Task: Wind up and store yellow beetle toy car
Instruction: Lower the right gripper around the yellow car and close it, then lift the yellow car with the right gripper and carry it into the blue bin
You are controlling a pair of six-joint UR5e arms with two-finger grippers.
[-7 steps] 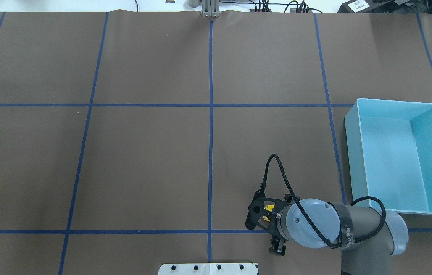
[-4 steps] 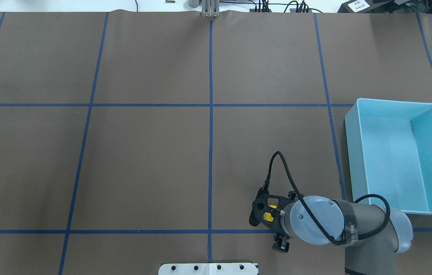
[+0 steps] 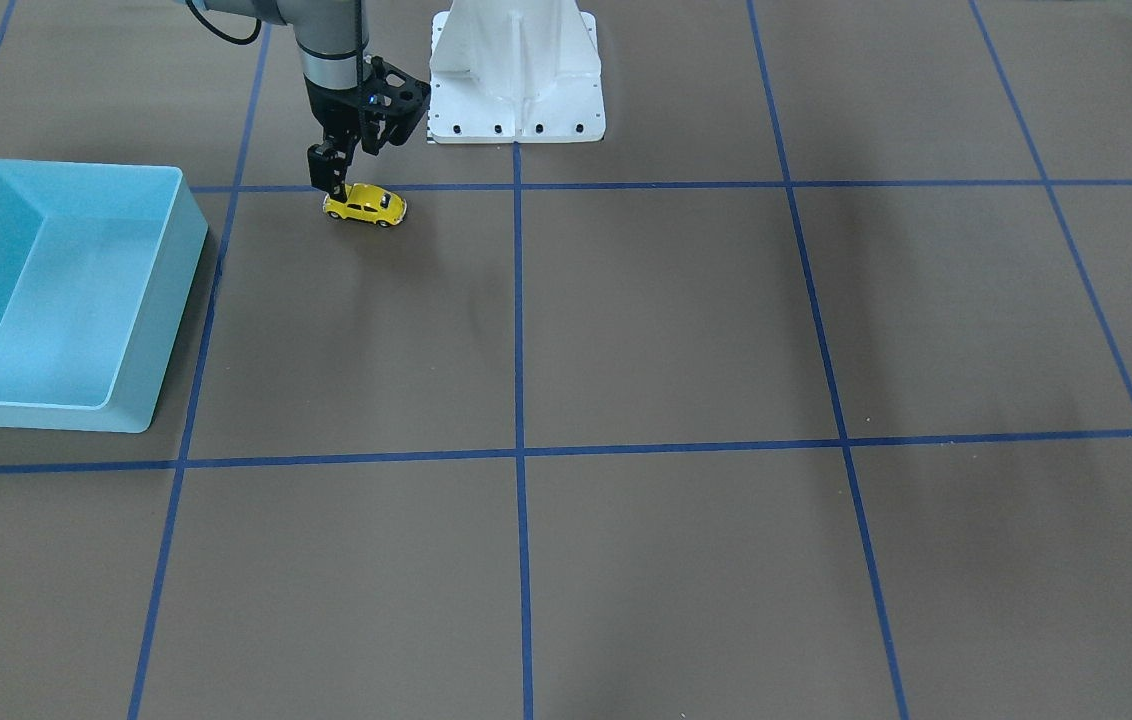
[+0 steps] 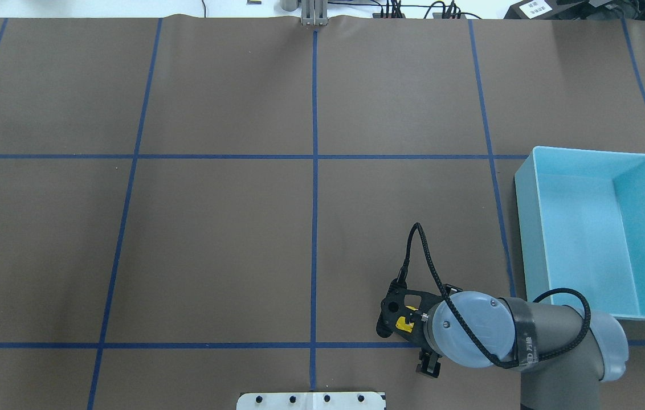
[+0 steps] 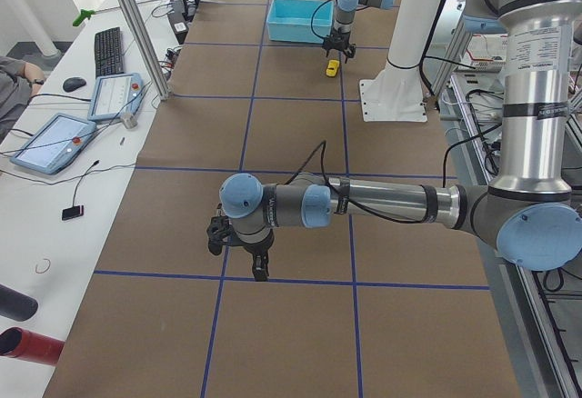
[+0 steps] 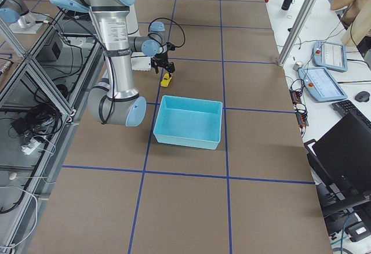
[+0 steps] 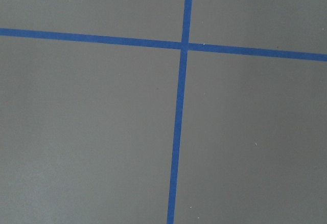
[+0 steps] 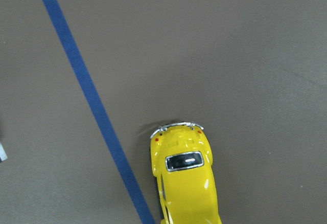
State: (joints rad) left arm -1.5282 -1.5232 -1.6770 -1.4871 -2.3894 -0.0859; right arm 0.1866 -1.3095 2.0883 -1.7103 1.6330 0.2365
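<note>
Right gripper [image 3: 331,188] is hovering over one end of the yellow beetle toy car [image 3: 367,205], body extending away from it; jaw wide open.

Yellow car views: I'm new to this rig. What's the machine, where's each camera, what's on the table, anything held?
Two robot arms at a taped table. One camera looks over the robot's shoulders, one faces it, two sit at the table's ends, one rides each wrist. On the table: the car and an empty blue bin. The right gripper is just above the car's front, wheels on the table; it's open, not clamping. The left gripper hangs above the table far off; its wrist camera sees only tape.
</note>
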